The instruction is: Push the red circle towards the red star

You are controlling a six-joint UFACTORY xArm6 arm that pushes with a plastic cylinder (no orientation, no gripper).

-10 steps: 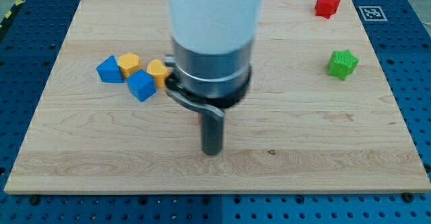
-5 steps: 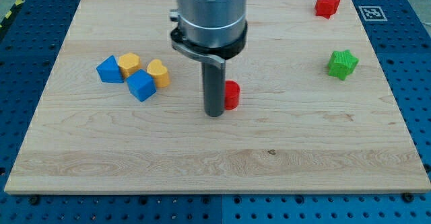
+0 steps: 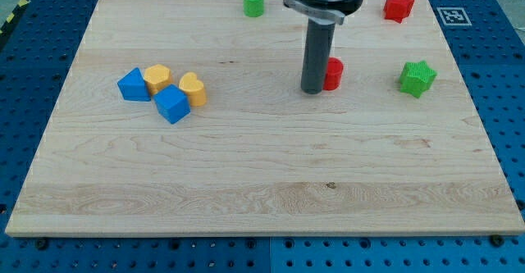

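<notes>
The red circle (image 3: 333, 74) lies right of the board's centre, in the upper half. My tip (image 3: 312, 90) touches its left side, the rod hiding part of it. The red star (image 3: 399, 6) sits near the board's top right corner, up and to the right of the circle.
A green star (image 3: 417, 78) lies right of the red circle. A green circle (image 3: 253, 2) sits at the top edge. At the left, a cluster holds two blue blocks (image 3: 134, 84) (image 3: 172, 104) and two yellow blocks (image 3: 157, 79) (image 3: 194, 88). The wooden board (image 3: 262, 183) rests on a blue pegboard.
My tip has moved up and to the right, pushing the red circle ahead of it from the board's middle towards the top right. The green circle has come into view.
</notes>
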